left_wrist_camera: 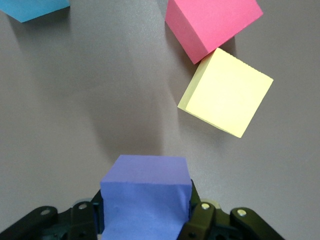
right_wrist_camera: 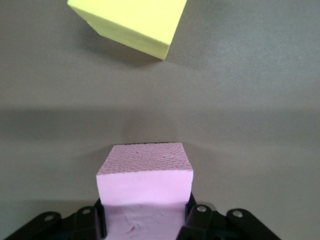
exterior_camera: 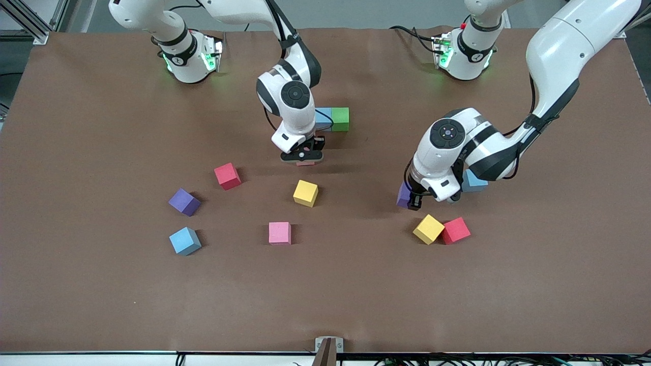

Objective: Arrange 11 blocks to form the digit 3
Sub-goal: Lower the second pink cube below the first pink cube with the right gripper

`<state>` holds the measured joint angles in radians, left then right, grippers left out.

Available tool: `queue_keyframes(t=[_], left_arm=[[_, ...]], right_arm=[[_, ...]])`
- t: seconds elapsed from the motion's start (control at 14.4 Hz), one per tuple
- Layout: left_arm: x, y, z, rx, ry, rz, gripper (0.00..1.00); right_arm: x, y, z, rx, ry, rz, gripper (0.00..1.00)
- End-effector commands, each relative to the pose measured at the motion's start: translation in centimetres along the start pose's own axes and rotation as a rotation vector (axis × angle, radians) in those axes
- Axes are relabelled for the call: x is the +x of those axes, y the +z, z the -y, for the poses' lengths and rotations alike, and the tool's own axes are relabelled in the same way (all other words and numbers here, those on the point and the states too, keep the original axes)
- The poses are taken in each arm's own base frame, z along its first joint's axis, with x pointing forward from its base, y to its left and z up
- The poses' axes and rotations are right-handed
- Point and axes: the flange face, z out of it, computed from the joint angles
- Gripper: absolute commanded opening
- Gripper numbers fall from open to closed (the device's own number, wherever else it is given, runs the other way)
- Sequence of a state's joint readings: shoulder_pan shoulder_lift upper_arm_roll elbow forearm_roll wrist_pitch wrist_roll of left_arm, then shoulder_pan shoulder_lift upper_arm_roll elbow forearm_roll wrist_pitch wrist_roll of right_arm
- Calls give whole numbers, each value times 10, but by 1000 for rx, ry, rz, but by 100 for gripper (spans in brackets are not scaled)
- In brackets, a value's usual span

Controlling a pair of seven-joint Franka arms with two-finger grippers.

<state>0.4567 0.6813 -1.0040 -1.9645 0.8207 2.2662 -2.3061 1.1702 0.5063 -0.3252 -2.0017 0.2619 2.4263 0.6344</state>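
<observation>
My right gripper (exterior_camera: pixel 303 156) (right_wrist_camera: pixel 145 215) is shut on a pink block (exterior_camera: pixel 305 163) (right_wrist_camera: pixel 145 182), low at the table's middle beside a touching light blue block (exterior_camera: pixel 322 120) and green block (exterior_camera: pixel 340 119). A yellow block (exterior_camera: pixel 305 193) (right_wrist_camera: pixel 131 22) lies just nearer the camera. My left gripper (exterior_camera: pixel 411 199) (left_wrist_camera: pixel 146 212) is shut on a purple block (exterior_camera: pixel 404 195) (left_wrist_camera: pixel 145 195), low beside a touching yellow block (exterior_camera: pixel 428 229) (left_wrist_camera: pixel 226 92) and red block (exterior_camera: pixel 455 230) (left_wrist_camera: pixel 212 22). A digit 3 is not in view.
Loose blocks lie toward the right arm's end: red (exterior_camera: pixel 227 176), purple (exterior_camera: pixel 184 202), light blue (exterior_camera: pixel 185 240) and pink (exterior_camera: pixel 279 233). Another light blue block (exterior_camera: pixel 474 181) (left_wrist_camera: pixel 32 7) sits partly hidden under the left arm's wrist.
</observation>
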Motion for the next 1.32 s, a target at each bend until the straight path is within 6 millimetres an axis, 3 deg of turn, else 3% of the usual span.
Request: queue_keyframes(t=[0.0, 0.49, 0.56, 0.62, 0.69, 0.76, 1.04, 1.25], left_arm=[[-1, -4, -2, 11, -19, -1, 34], [-2, -4, -2, 10, -18, 0, 34], [-2, -4, -2, 10, -18, 0, 34], [-1, -4, -2, 11, -19, -1, 34], [-1, -4, -2, 11, -19, -1, 34], [-1, -4, -2, 11, -19, -1, 34], [-1, -4, -2, 11, -19, -1, 34], [-4, -4, -2, 11, -17, 1, 34]], right_arm=[[-6, -2, 0, 7, 17, 3, 9], [-7, 4, -1, -4, 14, 9, 12], [-8, 5, -1, -5, 13, 11, 18], [-7, 4, -1, -4, 15, 9, 46], [-6, 4, -1, -4, 36, 9, 93], [-6, 3, -1, -4, 38, 7, 100], [0, -4, 2, 5, 24, -5, 100], [10, -33, 8, 7, 40, 22, 100]])
